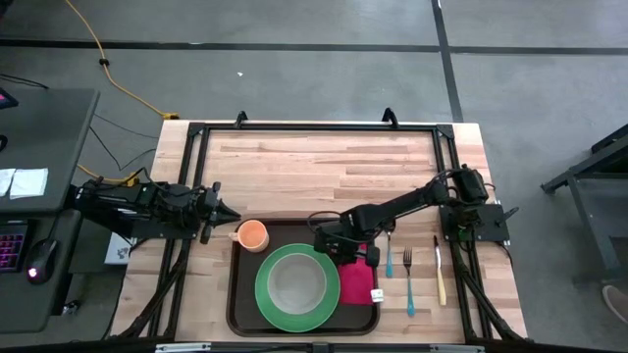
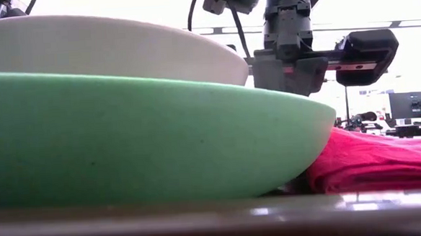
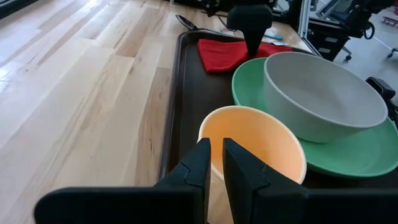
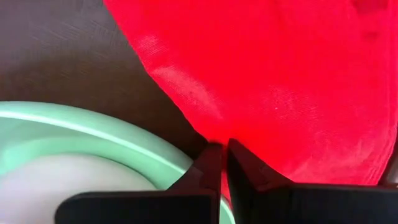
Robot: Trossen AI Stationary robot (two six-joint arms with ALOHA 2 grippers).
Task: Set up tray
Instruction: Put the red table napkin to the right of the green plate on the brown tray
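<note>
A dark brown tray (image 1: 235,294) lies flat at the near edge of a wooden table (image 1: 314,167), about midway between the two arms. It looks slightly wider than deep, its long axis running left to right along the table's front edge.

On the tray sits a green plate (image 1: 263,294) holding a pale grey bowl (image 1: 296,282); nothing can be seen inside the bowl. A red cloth (image 1: 355,279) lies on the tray just right of the plate. An orange cup (image 1: 253,235) stands at the tray's far left corner, and appears empty.

The left gripper (image 3: 216,163) reaches in from the table's left side, its fingers (image 3: 200,163) narrowly parted and hovering just left of the cup, holding nothing. The right gripper (image 4: 220,163) points down over the seam between the plate and the cloth, its fingers (image 4: 208,165) closed together, their tips at the cloth's edge.

On the bare wood right of the tray lie a blue-handled spoon (image 1: 389,257), a blue-handled fork (image 1: 408,284) and a pale-handled knife (image 1: 440,275), side by side.
</note>
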